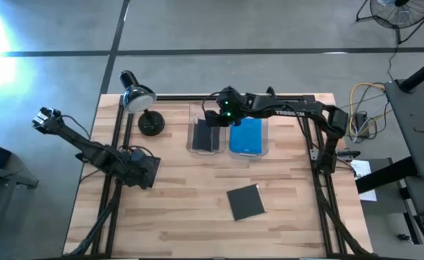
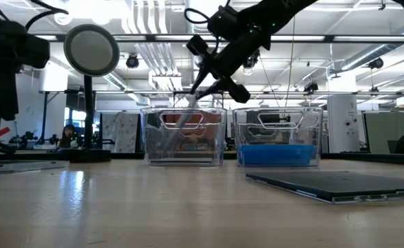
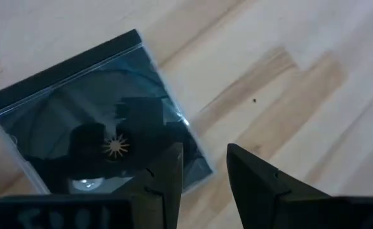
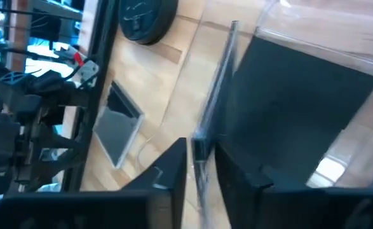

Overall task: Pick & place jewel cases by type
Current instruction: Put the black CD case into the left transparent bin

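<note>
My right gripper (image 1: 213, 115) (image 4: 201, 159) is over the left clear bin (image 1: 194, 137) and is shut on a thin jewel case (image 4: 221, 83), seen edge-on. That bin holds dark cases (image 4: 300, 108). Blue cases (image 1: 246, 137) (image 2: 279, 153) lie in the right bin (image 2: 312, 131). Another dark case (image 1: 245, 202) (image 2: 339, 184) lies flat on the table nearer the front. My left gripper (image 1: 141, 171) (image 3: 205, 172) is open at the table's left, above a dark case (image 3: 91, 121) that lies flat on the wood, and touches nothing. My right gripper pinches the thin jewel case between its two fingers at one end (image 4: 202, 143), with the case running on away from the fingers. The case is lifted clear of the table. In the low view it slants down from the fingers into the top of the left bin (image 2: 182, 117).
A desk lamp stands at the table's far left, with its head (image 1: 136, 97) (image 2: 91, 49) and round base (image 1: 151, 124) beside the left bin. The two bins stand side by side at the far middle. Bare wood lies in front of them around the lone dark case.
</note>
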{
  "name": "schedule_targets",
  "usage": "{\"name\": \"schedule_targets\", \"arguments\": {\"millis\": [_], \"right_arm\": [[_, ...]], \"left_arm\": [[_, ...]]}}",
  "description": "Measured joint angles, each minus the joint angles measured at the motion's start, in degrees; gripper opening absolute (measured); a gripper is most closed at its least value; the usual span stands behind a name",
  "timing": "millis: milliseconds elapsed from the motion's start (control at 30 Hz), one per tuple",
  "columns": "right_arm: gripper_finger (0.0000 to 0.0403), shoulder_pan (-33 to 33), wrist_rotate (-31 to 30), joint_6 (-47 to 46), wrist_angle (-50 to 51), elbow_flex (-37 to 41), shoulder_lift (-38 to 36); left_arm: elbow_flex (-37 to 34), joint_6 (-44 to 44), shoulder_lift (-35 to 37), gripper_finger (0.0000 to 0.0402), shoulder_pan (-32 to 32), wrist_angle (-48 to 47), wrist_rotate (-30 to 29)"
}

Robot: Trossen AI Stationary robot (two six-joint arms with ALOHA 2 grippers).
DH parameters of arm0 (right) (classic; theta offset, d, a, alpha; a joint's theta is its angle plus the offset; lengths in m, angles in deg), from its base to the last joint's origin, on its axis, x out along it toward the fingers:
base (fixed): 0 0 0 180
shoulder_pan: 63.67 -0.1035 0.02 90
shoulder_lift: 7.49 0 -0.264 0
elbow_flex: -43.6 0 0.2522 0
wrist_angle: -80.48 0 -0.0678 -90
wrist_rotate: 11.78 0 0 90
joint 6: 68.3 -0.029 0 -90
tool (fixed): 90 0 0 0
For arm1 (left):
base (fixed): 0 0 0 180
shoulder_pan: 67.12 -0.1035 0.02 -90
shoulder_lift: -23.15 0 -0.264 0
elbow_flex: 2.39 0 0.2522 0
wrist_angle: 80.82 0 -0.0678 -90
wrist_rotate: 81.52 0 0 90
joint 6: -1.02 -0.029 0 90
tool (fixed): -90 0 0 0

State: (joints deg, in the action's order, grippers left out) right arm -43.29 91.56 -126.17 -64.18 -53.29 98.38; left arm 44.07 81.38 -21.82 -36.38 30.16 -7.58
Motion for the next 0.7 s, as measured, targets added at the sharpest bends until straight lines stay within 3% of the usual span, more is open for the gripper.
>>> {"name": "schedule_targets", "arguments": {"millis": [167, 367, 533, 700], "right_arm": [[0.0127, 0.2, -4.1, 0.4, 2.5, 0.0, -0.9], [0.0132, -2.1, -10.2, 4.9, 3.7, 0.0, -5.8], [0.0132, -9.6, -13.9, 12.7, 3.3, 0.0, -10.6], [0.0132, -19.4, -27.2, 20.0, 2.8, 0.0, -12.8]], "left_arm": [[-3.8, 0.5, -0.6, 0.0103, 0.0, 4.9, 0.0], [-8.7, 1.2, -1.4, 0.0103, 0.0, 11.6, 0.6], [-12.9, 2.0, -2.3, 0.0103, 0.0, 18.3, 0.6], [-15.3, 2.1, -3.9, 0.0103, 0.0, 22.8, -1.3]]}}
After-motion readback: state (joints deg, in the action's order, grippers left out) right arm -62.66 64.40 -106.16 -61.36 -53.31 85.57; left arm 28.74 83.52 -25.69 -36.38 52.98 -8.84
